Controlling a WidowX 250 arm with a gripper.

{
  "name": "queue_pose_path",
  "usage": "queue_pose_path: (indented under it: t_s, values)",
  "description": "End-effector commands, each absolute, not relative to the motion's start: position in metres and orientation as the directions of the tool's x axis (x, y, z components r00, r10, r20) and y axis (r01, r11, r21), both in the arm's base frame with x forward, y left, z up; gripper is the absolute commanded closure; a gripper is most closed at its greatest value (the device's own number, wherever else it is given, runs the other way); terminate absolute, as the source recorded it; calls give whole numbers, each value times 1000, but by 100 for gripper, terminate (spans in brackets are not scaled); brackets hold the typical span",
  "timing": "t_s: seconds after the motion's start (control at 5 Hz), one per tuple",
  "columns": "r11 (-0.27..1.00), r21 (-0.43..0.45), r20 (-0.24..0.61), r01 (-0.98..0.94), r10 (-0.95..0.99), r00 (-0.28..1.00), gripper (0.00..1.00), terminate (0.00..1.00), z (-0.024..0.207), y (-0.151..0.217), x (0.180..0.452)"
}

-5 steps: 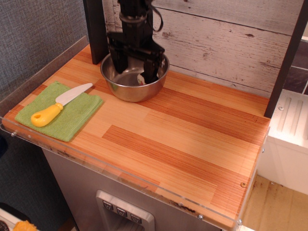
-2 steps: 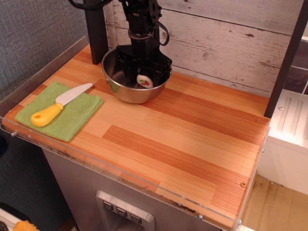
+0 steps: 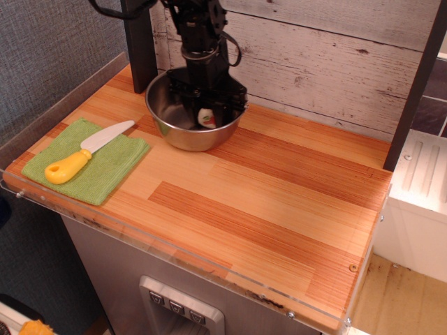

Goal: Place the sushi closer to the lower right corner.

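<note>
The sushi (image 3: 205,116) sits inside the steel bowl (image 3: 174,132) at the back of the table; its white end with the red and green centre faces the camera. My gripper (image 3: 206,115) reaches straight down into the bowl. Its two black fingers (image 3: 219,112) stand close on either side of the sushi and press against it. The lower right corner (image 3: 347,307) of the striped wooden tabletop lies far to the front right, edged by a clear acrylic strip, with a small screw hole (image 3: 353,267) near it.
A green cloth (image 3: 105,171) with a yellow-handled knife (image 3: 77,162) lies at the left front. A black post (image 3: 138,42) stands behind the bowl, a dark slanted bar (image 3: 412,98) at the right, and a plank wall (image 3: 314,56) at the back.
The gripper has gone down deeper into the bowl and its fingers have closed from wide apart onto the sushi. The bowl has shifted slightly.
</note>
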State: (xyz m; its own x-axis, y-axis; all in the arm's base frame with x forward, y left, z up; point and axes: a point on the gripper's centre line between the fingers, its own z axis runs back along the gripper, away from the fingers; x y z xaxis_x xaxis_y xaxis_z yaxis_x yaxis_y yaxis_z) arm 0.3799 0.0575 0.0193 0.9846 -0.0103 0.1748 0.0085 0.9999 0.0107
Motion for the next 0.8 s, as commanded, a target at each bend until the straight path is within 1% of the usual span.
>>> queue_pose_path:
  t_s: [0.0,0.2,0.4,0.6]
  values:
    - [998,-6,348,55,-49,936,100,0,114,61,361]
    - [992,-17,362,124,-109,926,100,0,142,15,327]
    - [988,-81,306,131,-101,947,100,0,136,-27,295]
    - [987,-63,235,151,-132,963,100,0,112,-60,273]
